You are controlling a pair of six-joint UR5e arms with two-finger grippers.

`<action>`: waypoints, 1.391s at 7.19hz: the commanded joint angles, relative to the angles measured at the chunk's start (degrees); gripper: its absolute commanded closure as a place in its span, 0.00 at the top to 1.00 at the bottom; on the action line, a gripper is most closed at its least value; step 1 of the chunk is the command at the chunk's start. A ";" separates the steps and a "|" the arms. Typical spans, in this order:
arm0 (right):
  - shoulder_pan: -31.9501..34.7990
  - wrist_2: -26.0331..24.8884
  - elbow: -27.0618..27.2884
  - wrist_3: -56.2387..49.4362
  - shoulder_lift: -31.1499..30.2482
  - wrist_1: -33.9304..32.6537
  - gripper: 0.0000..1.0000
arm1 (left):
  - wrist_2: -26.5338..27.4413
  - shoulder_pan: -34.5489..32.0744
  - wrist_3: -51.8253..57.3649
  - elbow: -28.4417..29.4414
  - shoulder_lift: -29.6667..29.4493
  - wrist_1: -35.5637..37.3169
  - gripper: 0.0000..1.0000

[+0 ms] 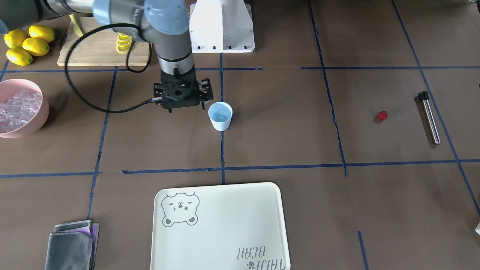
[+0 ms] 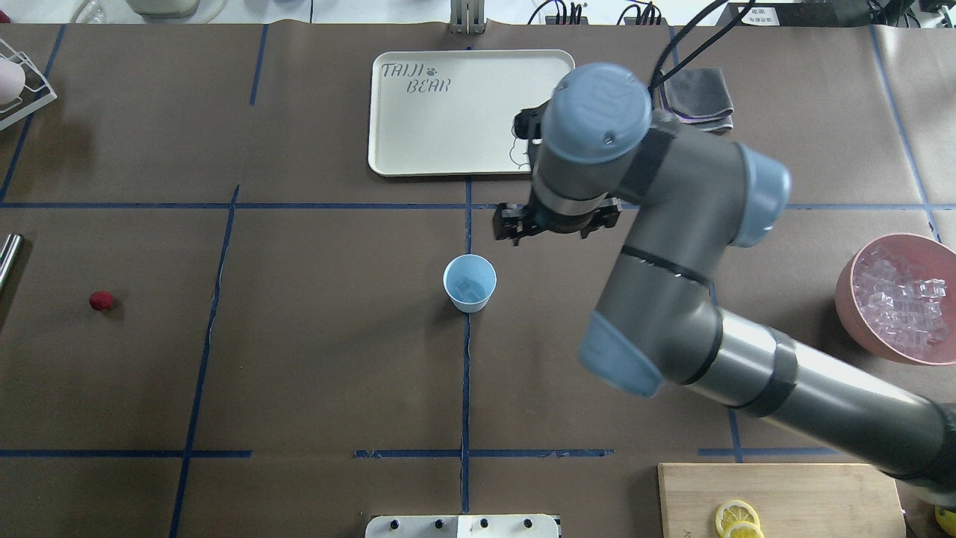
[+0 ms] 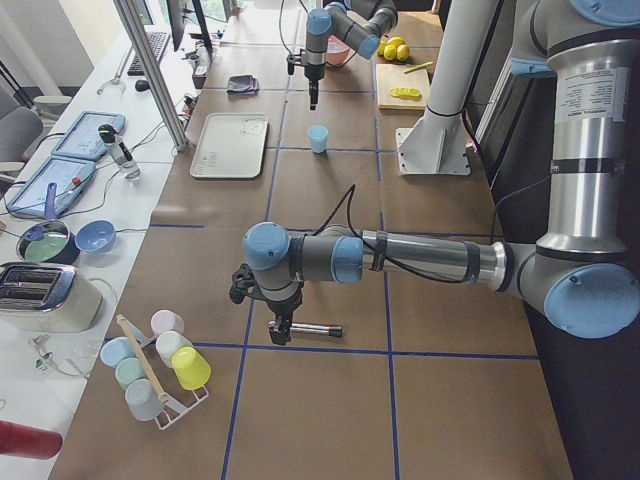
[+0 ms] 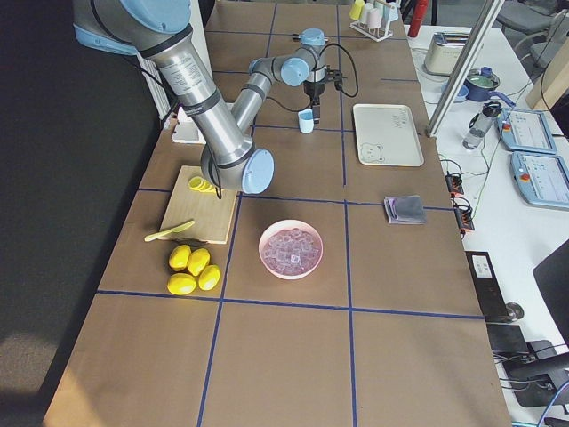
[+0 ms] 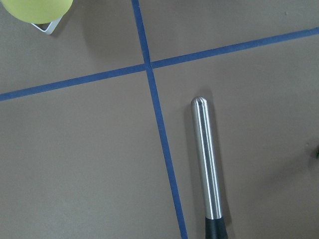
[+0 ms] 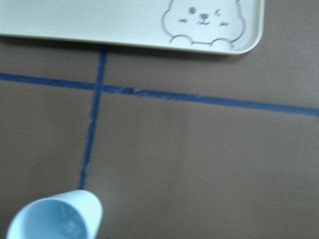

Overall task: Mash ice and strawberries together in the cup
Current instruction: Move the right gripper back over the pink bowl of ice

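The light blue cup [image 1: 220, 116] stands upright near the table's middle, with clear ice [image 2: 469, 288] in its bottom. More ice fills a pink bowl [image 2: 900, 299]. My right gripper [image 1: 182, 99] hovers just beside the cup, toward the tray; its fingers are wide open. The cup's rim shows at the lower left of the right wrist view [image 6: 55, 219]. The dark red strawberry [image 1: 382, 115] lies alone on the table, far from the cup. My left gripper [image 3: 281, 328] hangs over a steel muddler [image 5: 207, 164]; I cannot tell whether it is open.
A white bear tray [image 1: 225, 228] lies beyond the cup. A folded grey cloth [image 1: 71, 245] lies beside it. A cutting board with lemon slices [image 1: 123, 43] and whole lemons [image 1: 28, 45] sit near the robot's base. A rack of cups [image 3: 160, 365] stands past the muddler.
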 commanded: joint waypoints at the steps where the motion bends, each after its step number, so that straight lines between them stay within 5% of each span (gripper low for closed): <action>1: 11.72 8.27 5.86 -17.75 -12.19 0.42 0.98 | 0.00 0.00 0.12 -0.08 0.00 0.07 1.00; 4: 25.97 19.17 6.32 -38.78 -30.91 11.62 0.98 | 0.00 0.00 0.12 -0.52 0.09 0.07 1.00; 6: 31.52 19.65 5.80 -54.40 -40.77 14.99 0.98 | 0.00 0.00 0.12 -0.61 0.09 0.07 1.00; 10: 33.05 19.83 0.54 -57.06 -48.11 26.40 0.93 | 0.00 0.00 0.21 -0.79 0.09 -0.02 1.00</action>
